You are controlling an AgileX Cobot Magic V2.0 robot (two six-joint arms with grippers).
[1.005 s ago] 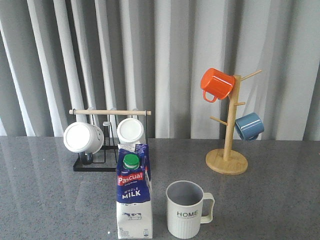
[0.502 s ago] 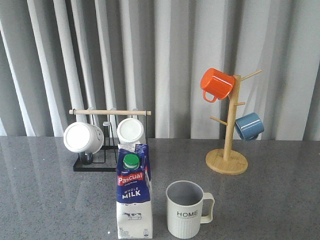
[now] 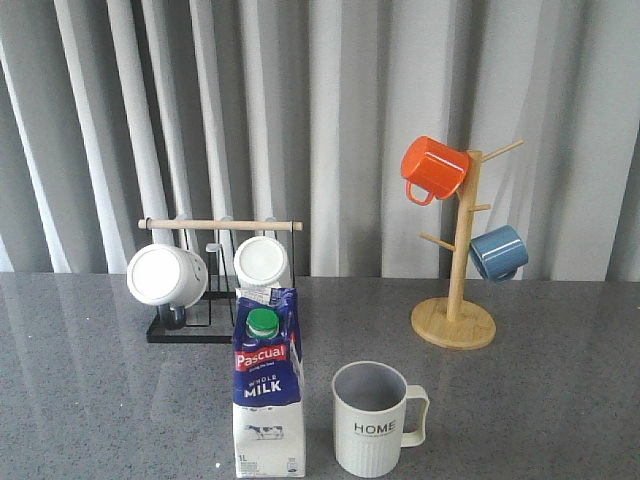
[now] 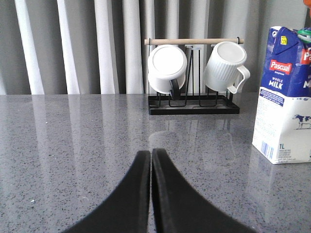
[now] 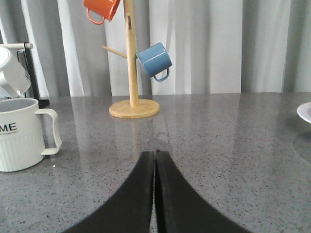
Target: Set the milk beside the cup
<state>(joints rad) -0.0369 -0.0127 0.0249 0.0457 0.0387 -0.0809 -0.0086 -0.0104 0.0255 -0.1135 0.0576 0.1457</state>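
Note:
The milk, a blue-and-white carton with a green cap, stands upright near the table's front edge. Just to its right stands the cup, a smooth pale mug marked HOME, handle to the right, a narrow gap between the two. The left wrist view shows the milk off to one side, and my left gripper shut, empty, low over the bare tabletop. My right gripper is shut and empty too, with the cup apart from it at the frame's edge. Neither gripper appears in the front view.
A black rack with a wooden bar holds two white mugs behind the milk. At the back right a wooden mug tree carries an orange mug and a blue mug. A white plate's rim lies at the right.

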